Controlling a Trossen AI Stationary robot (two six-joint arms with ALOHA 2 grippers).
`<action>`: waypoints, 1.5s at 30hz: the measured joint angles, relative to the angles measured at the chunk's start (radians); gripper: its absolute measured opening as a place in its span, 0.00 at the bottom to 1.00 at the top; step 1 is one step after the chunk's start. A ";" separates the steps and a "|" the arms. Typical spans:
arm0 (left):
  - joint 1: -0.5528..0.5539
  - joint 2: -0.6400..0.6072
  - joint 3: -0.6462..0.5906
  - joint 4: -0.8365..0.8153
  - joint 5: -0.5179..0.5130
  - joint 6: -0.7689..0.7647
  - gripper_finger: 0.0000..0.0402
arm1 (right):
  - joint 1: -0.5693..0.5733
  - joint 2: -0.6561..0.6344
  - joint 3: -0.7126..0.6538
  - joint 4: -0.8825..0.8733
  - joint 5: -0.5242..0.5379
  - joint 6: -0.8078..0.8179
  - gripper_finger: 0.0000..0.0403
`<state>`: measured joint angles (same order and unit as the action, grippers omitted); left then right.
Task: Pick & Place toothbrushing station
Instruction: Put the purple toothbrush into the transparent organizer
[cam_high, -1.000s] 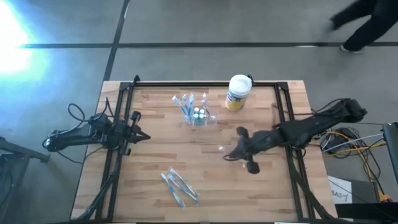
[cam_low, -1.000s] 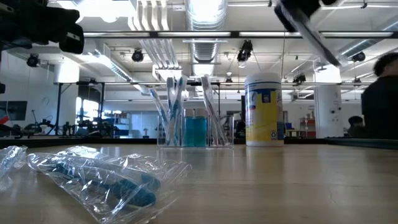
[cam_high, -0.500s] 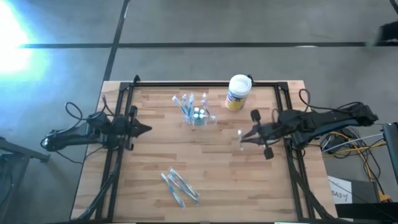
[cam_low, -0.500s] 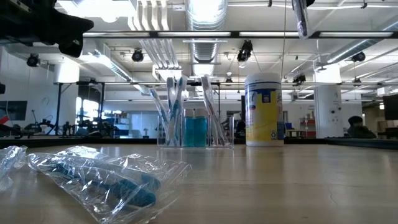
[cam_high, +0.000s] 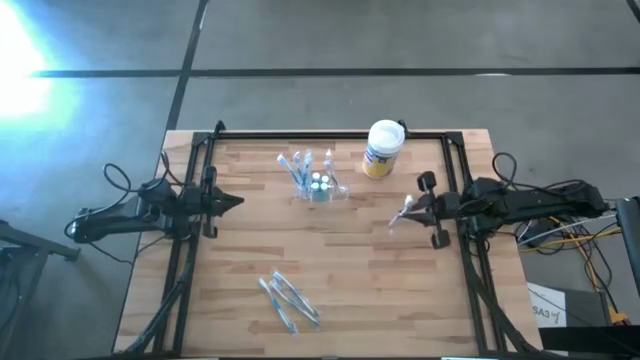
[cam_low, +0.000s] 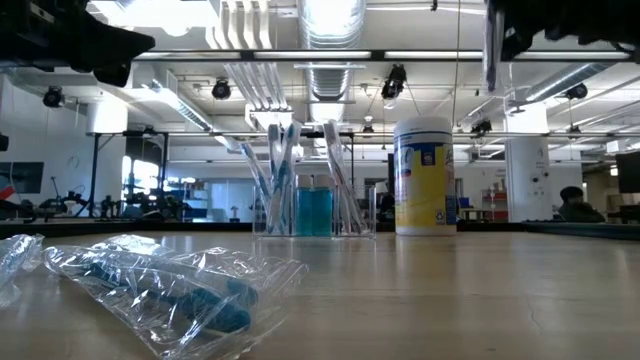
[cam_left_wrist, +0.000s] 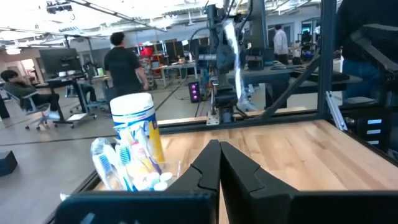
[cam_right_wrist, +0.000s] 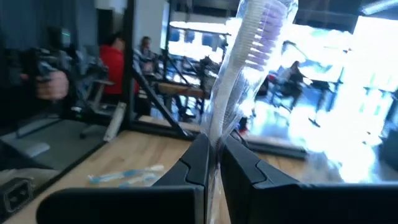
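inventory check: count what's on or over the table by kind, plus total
Clear toothbrushing station holding brushes: 1
White canister: 1
Loose wrapped-toothbrush pile: 1
Wrapped toothbrush held in the right tool: 1
Total: 4

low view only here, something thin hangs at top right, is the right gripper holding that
observer: Yes. The right wrist view shows the right gripper shut on a wrapped toothbrush.
operator: ok and where's the left one
observer: From above, the left gripper is shut and empty at the table's left edge, apart from the toothbrushing station.
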<state>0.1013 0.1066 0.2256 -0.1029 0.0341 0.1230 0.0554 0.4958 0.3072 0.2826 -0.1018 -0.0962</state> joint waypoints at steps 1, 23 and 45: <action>0.000 0.000 0.000 0.000 -0.001 0.000 0.02 | -0.012 -0.008 -0.020 0.002 0.004 0.013 0.04; 0.000 0.000 -0.001 -0.009 -0.073 -0.026 0.01 | -0.054 -0.030 -0.223 0.162 0.155 -0.004 0.04; 0.000 0.000 -0.002 -0.027 -0.091 -0.022 0.04 | -0.077 -0.247 -0.270 0.047 0.155 -0.005 0.04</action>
<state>0.1017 0.1066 0.2241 -0.1303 -0.0566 0.1009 -0.0217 0.2491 0.0372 0.3296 0.0528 -0.1016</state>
